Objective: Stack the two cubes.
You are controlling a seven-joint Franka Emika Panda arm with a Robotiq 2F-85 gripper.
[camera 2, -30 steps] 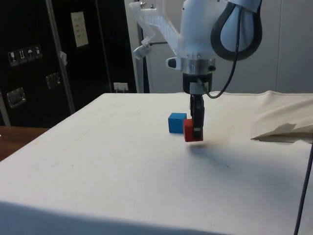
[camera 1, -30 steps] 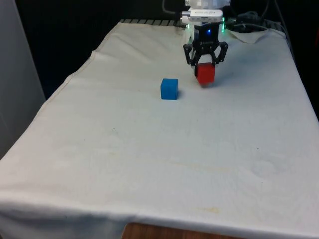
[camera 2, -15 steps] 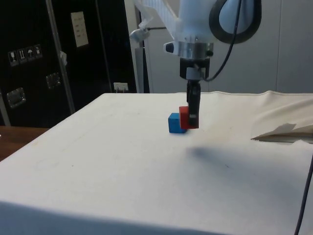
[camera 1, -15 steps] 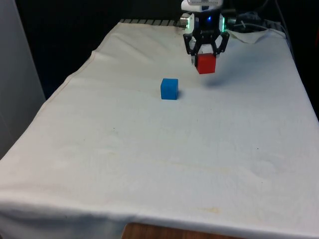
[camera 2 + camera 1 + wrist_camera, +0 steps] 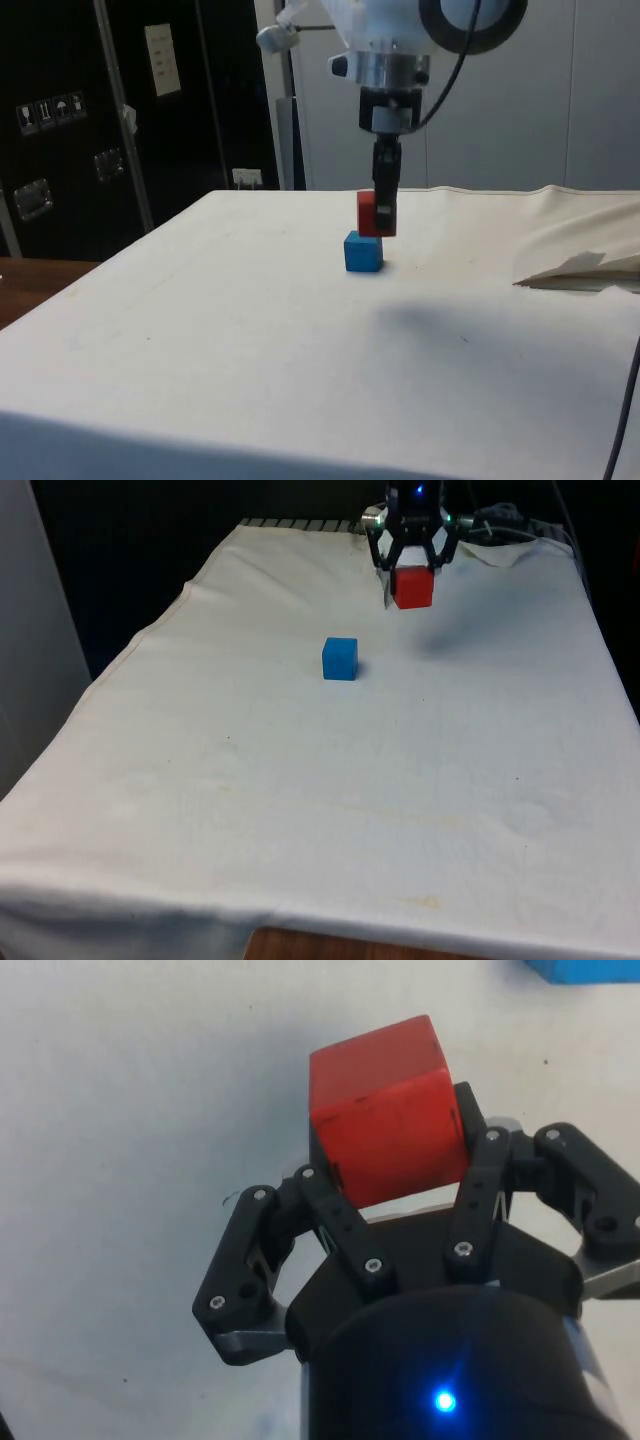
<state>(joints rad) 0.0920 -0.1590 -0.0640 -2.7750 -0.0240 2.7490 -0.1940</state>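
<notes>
Front view: the red cube (image 5: pixel 412 588) was held tight between the two fingers of the gripper (image 5: pixel 412 568), up in the air above the bench (image 5: pixel 300 800). The blue cube (image 5: pixel 340 659) was seen sitting on the white cloth, nearer the camera and toward the front view's left, apart from the red one.

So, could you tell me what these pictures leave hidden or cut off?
- Blue cube: the wrist view's edge cuts off most of it.
- Red cube: in the side view, the gripper hides its far part.
- Red cube's underside: faces the white cloth in the front and side views.
</notes>
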